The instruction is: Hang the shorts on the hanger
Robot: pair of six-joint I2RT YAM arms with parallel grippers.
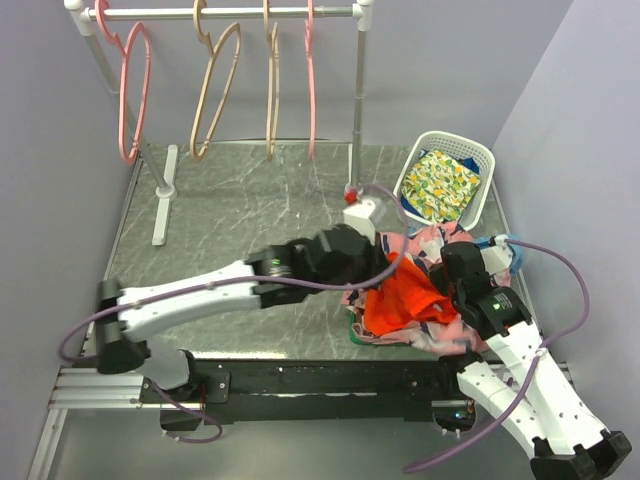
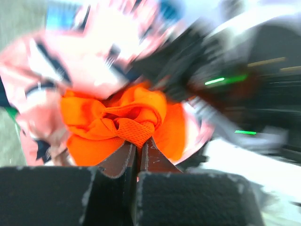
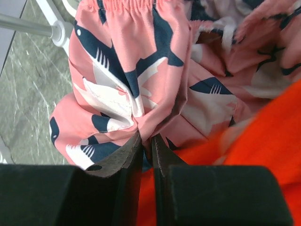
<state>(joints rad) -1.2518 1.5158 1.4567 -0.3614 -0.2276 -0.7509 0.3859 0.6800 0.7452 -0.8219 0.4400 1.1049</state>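
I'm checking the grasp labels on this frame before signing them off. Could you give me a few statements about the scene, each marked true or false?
1. The left end effector is shut on the orange shorts. True.
2. The shorts already hang on a pink hanger. False: they lie in the clothes pile on the table, and the hanger hangs bare on the rack.
3. The right end effector pinches the pink shark-print garment. True.
4. The white basket is empty. False: it holds a yellow-green floral cloth.
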